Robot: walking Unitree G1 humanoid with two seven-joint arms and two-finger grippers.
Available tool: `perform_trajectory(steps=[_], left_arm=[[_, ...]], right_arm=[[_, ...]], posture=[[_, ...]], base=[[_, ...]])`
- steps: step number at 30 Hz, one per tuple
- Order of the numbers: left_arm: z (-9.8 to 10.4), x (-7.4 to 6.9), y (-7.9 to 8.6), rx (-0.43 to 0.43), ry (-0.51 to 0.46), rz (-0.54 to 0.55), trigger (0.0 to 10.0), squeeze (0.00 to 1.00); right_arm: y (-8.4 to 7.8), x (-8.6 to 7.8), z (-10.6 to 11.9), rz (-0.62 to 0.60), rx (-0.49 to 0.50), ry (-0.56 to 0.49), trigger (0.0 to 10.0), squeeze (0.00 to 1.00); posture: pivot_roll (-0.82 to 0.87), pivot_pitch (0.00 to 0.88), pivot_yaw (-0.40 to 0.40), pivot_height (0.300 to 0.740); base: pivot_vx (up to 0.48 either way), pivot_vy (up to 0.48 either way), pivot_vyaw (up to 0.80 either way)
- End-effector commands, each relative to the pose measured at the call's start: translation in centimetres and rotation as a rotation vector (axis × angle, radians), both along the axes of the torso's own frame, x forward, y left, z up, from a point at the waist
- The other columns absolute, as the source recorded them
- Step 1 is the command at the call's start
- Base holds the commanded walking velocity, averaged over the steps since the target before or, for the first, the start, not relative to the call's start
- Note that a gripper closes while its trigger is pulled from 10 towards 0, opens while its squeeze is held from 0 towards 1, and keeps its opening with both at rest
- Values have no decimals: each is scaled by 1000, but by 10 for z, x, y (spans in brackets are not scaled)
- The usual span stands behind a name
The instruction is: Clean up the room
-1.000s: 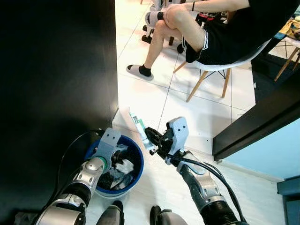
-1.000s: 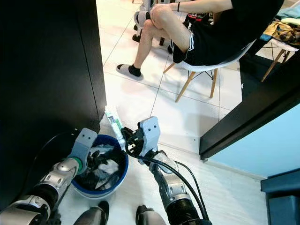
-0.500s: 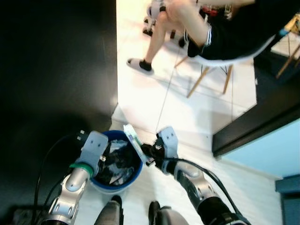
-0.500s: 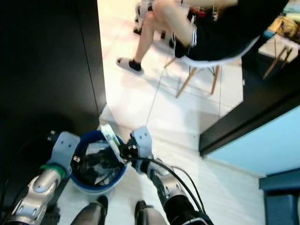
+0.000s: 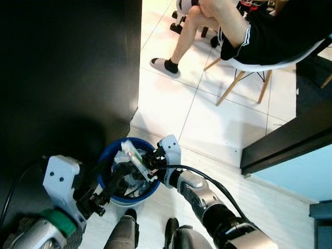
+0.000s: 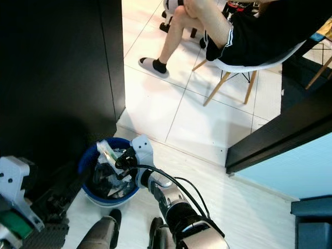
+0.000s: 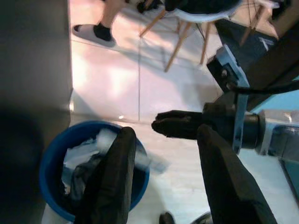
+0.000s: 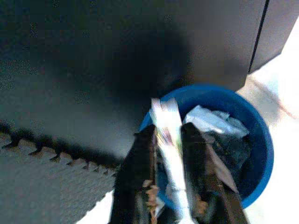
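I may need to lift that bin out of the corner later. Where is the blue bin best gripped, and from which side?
Probably its rim, one finger inside and one outside, coming from above: the blue bin is open-topped, upright and backed by the dark cabinet. The right claw holds a wrapper over it now, so take the near rim.

Head stereo pair: high, facing steeply down at the round blue plastic bin [image 5: 110,168].
Wrist views: each close above that bin [image 8: 252,140].
Shared: the bin.
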State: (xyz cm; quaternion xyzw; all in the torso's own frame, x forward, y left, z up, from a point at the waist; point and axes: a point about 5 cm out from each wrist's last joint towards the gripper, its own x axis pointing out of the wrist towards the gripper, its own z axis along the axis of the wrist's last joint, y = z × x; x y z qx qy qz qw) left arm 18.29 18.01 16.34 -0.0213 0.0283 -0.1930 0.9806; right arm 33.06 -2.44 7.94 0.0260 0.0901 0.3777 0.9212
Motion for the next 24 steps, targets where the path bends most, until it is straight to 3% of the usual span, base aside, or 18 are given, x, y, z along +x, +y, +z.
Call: perform_trajectory(steps=[1, 3, 4, 5, 6, 11, 15, 18, 19, 20, 21, 22, 23, 24], left_arm=[[-3, -5, -3, 3, 32, -1, 10000, 0], [-2, -7, -9, -2, 53, -8, 10000, 0], [-2, -7, -11, -6, 57, -17, 10000, 0], [-2, -7, -11, -6, 57, -17, 10000, 0], [-2, -5, -12, -5, 60, -24, 10000, 0], [-2, 1, -12, 27, 110, -47, 10000, 0], [-30, 45, -1, 162, 112, 151, 10000, 0], [-32, 49, -1, 167, 117, 168, 10000, 0], [-44, 63, -4, 186, 139, 194, 10000, 0], [-44, 63, -4, 186, 139, 194, 10000, 0], [-57, 76, -9, 218, 159, 203, 10000, 0], [-57, 76, -9, 218, 159, 203, 10000, 0], [-68, 86, -13, 251, 178, 210, 10000, 0], [-68, 86, -13, 251, 178, 210, 10000, 0]], right_arm=[[5, 0, 1, -40, 25, -9, 10000, 1000], [1, 12, 18, -131, 65, -74, 10000, 1000], [-2, 16, 23, -160, 71, -89, 10000, 67], [-2, 16, 23, -160, 71, -89, 10000, 67], [-4, 18, 25, -174, 73, -91, 10000, 0], [-23, 23, 23, -235, 53, -99, 10000, 0], [-54, 17, 11, -320, 98, -114, 10000, 0], [-57, 16, 10, -332, 100, -122, 10000, 0], [-70, 9, 3, -389, 113, -144, 10000, 0], [-70, 9, 3, -389, 113, -144, 10000, 0], [-85, -2, -4, -459, 122, -169, 10000, 0], [-85, -2, -4, -459, 122, -169, 10000, 0], [-100, -13, -10, -540, 111, -199, 10000, 0], [-100, -13, -10, -540, 111, -199, 10000, 0]], posture=[[442, 351, -87, 740], [441, 349, -87, 740], [430, 345, -85, 740], [430, 345, -85, 740], [422, 340, -83, 740], [396, 321, -80, 740], [312, 275, -70, 740], [312, 275, -70, 740], [197, 214, -37, 740], [197, 214, -37, 740], [156, 192, -11, 740], [156, 192, -11, 740], [124, 168, 12, 740], [124, 168, 12, 740]], base=[[0, 0, 0], [0, 0, 0], [0, 0, 0], [0, 0, 0], [0, 0, 0], [0, 0, 0], [0, 0, 0], [0, 0, 0], [0, 0, 0], [0, 0, 0], [0, 0, 0], [0, 0, 0], [0, 0, 0], [0, 0, 0]])
